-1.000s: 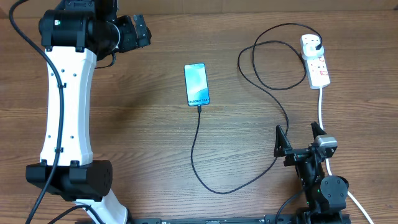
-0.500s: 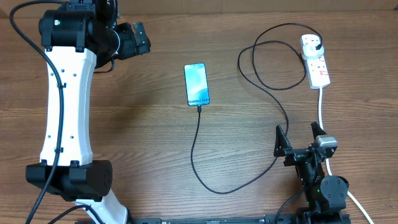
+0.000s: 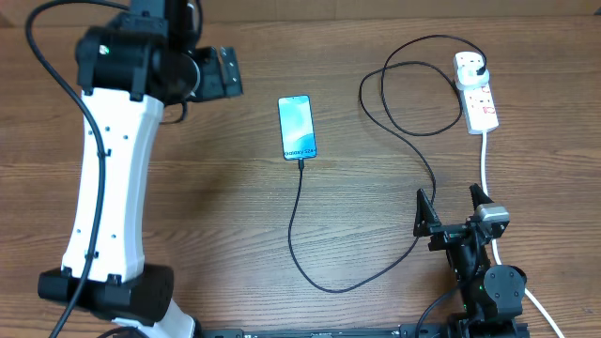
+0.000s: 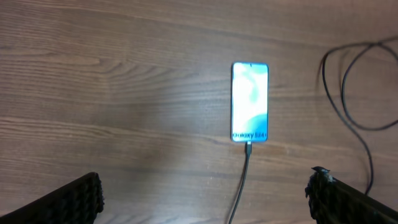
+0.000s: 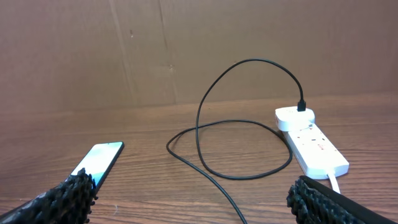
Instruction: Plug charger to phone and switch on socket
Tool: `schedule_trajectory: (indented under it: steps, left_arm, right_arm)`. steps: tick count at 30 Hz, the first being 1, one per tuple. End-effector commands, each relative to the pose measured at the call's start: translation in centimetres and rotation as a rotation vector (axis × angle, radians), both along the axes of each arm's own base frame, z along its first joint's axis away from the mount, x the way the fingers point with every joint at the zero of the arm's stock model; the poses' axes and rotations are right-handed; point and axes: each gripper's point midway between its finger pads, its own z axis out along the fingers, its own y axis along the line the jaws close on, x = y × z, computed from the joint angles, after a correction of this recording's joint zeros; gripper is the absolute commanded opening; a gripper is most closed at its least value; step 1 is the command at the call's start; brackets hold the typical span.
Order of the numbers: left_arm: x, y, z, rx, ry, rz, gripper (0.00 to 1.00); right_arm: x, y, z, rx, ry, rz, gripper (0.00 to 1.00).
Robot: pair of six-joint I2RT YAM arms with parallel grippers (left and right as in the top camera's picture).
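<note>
The charger (image 4: 243, 174) ran as a thin black line across the desk (image 3: 207, 207). Its connector tip (image 4: 248, 147) met the near edge of the phone (image 3: 296, 128), apparently seated in the port. Its black plug (image 3: 480, 67) stood in a white adapter at the far end of the socket (image 3: 476, 92). From the phone, which lay flat and screen-up around the middle of the desk, the cable dropped toward the near side. It then swung right and climbed in loose loops to the far right corner. That slack probably explained why nothing was pulled askew: phone and socket stayed well apart without tension on either end.

With both ends seemingly joined, the switch looked like the step left. Whether it was already on could not be read from the red marks, though the phone's screen was lit.

The left pincer (image 3: 228, 73) hung spread wide and empty to the left of the phone, clear of it. Its wrist camera looked down on the phone and connector.

The right pincer (image 3: 450, 199) sat at the near right, also wide and holding nothing. It faced the socket, with the thick white cord (image 3: 485, 160) running past it. This arm seemed the better placed for pressing the switch.
</note>
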Motion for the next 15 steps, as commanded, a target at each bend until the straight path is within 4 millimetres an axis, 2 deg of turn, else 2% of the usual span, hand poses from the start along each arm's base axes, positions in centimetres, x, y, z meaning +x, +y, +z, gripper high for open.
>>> schedule_trajectory:
  steps: [1,9,15]
  left_arm:
    - [-0.9,0.3,0.2,0.054,-0.023,0.01,1.0]
    - [-2.7,0.4,-1.5,0.034,-0.072,0.006,1.0]
    - [-5.8,1.2,-2.8,0.038,-0.067,0.009,1.0]
  right_arm:
    - [0.0,-0.1,-0.1,-0.004,-0.005,-0.006,1.0]
    - [0.0,-0.1,-0.2,-0.004,-0.005,-0.006,1.0]
    - [0.0,-0.1,-0.1,-0.004,-0.005,-0.006,1.0]
